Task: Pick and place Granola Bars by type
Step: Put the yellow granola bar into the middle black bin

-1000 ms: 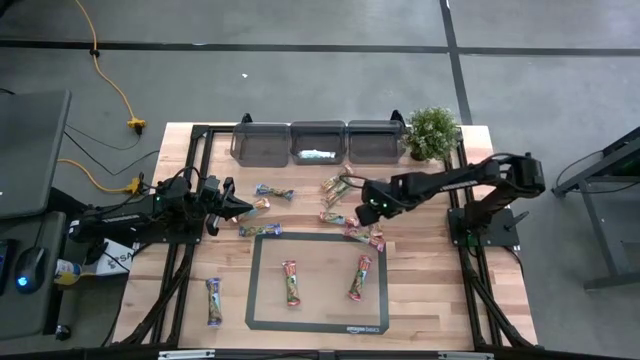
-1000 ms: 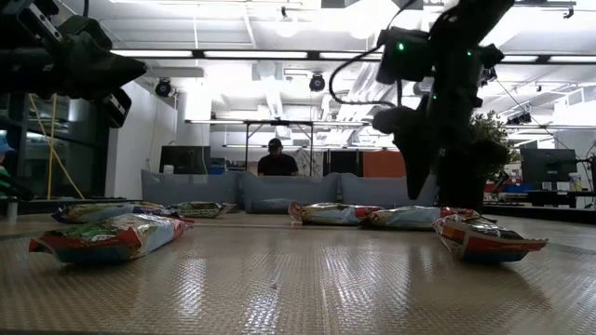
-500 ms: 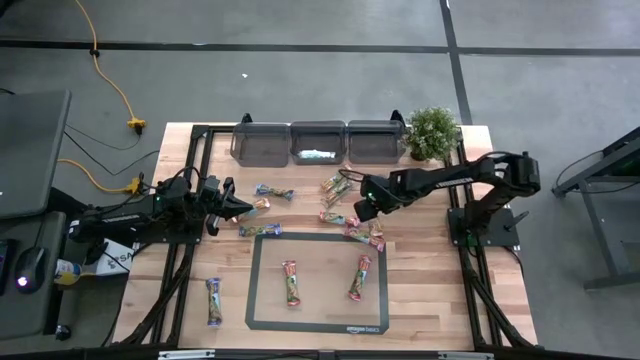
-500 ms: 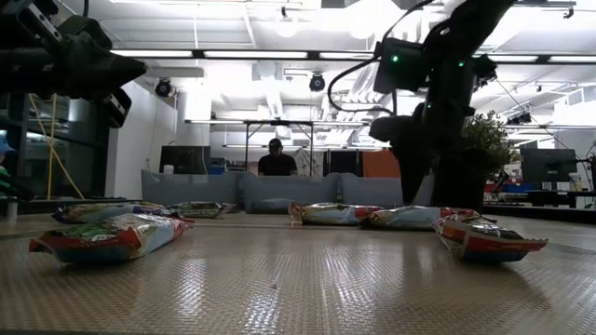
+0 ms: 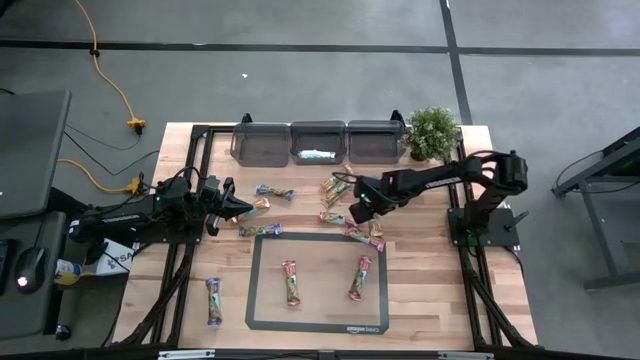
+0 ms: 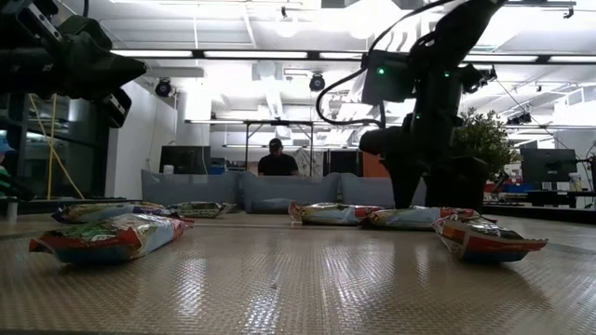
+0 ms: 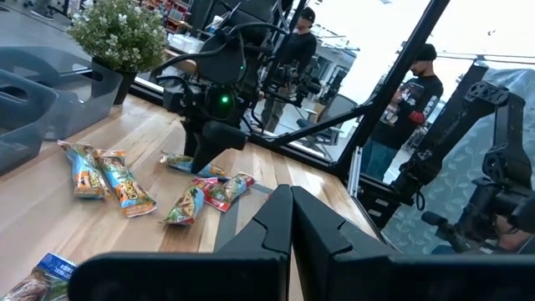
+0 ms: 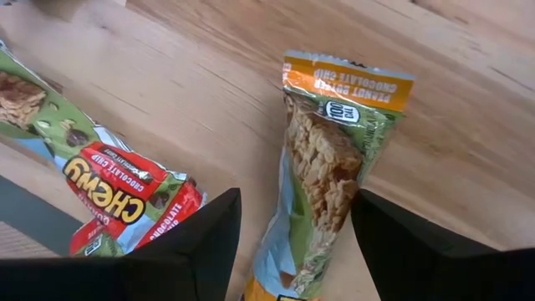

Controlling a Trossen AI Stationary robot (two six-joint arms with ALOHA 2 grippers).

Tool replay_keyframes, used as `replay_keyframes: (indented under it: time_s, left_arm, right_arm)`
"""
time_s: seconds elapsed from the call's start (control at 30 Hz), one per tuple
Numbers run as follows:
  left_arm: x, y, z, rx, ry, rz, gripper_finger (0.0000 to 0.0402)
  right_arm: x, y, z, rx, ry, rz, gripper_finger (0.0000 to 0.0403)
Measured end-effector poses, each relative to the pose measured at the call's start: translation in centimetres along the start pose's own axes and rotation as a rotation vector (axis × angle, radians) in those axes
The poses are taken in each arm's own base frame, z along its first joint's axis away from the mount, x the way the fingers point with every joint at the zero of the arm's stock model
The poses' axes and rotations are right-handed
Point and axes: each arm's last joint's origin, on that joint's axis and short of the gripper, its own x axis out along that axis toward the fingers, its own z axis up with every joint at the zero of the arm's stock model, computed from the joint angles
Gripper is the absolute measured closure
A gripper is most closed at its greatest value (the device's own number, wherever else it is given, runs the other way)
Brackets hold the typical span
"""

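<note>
From above, the wooden surface (image 5: 430, 290) fills the middle of the frame. The left pincer (image 5: 243, 207) sits at centre left, its fingers closed on nothing, its tip beside a bar (image 5: 262, 204). The right pincer (image 5: 352, 212) reaches in from the right to just right of centre, over a bar with orange ends (image 5: 333, 217) at the edge of a cluster of granola bars (image 5: 366, 234). More bars lie above it at (image 5: 336, 186) and to the left at (image 5: 274, 192). A dark-framed mat (image 5: 318, 282) in the lower middle carries two bars, (image 5: 290, 282) and (image 5: 361, 277); another bar (image 5: 213, 301) lies at lower left. Three grey bins (image 5: 318, 141) line the top edge, with a potted plant (image 5: 432, 131) at their right.

From surface height, the right arm (image 6: 414, 102) comes down at centre right, its tip behind the bars (image 6: 405, 218). A nearer bar (image 6: 485, 239) lies at right, another (image 6: 107, 236) at left. A person (image 6: 276, 160) stands far back.

The left wrist view shows closed fingers (image 7: 284, 226) at the bottom, and the right arm (image 7: 213, 109) over the bars (image 7: 205, 188) at upper left. People (image 7: 410, 92) stand beyond.

The right wrist view shows spread fingers (image 8: 196, 251) straddling the orange-ended bar (image 8: 330, 167), not clamped on it; a red and green bar (image 8: 100, 180) lies at left.
</note>
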Motion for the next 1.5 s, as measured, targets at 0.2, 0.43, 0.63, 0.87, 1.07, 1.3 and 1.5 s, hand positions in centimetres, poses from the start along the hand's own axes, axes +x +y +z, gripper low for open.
replay_keyframes:
  time_s: [0.2, 0.43, 0.63, 0.87, 1.07, 1.3, 1.5]
  left_arm:
    - [0.0, 0.0, 0.0, 0.0, 0.0, 0.001, 0.0401]
    - [0.0, 0.01, 0.0, 0.0, -0.002, 0.003, 0.0401]
    - [0.0, 0.01, 0.01, 0.0, -0.002, 0.003, 0.0401]
    - [0.0, 0.01, 0.0, 0.0, -0.001, 0.003, 0.0401]
    - [0.0, 0.01, 0.01, 0.0, -0.001, 0.003, 0.0401]
    - [0.0, 0.01, 0.01, 0.0, -0.001, 0.003, 0.0401]
    - [0.0, 0.01, 0.0, 0.0, -0.001, 0.002, 0.0401]
  right_arm:
    - [0.57, 0.04, 0.05, -0.015, 0.029, -0.048, 0.0204]
    - [0.48, 0.25, 0.21, -0.032, 0.024, -0.062, 0.0229]
    - [0.49, 0.25, 0.21, -0.033, 0.02, -0.065, 0.0231]
    - [0.5, 0.22, 0.22, -0.028, 0.015, -0.069, 0.024]
    - [0.51, 0.18, 0.19, -0.036, 0.016, -0.072, 0.0267]
    - [0.52, 0.15, 0.19, -0.05, 0.016, -0.074, 0.029]
    - [0.53, 0.24, 0.27, -0.053, 0.004, -0.064, 0.031]
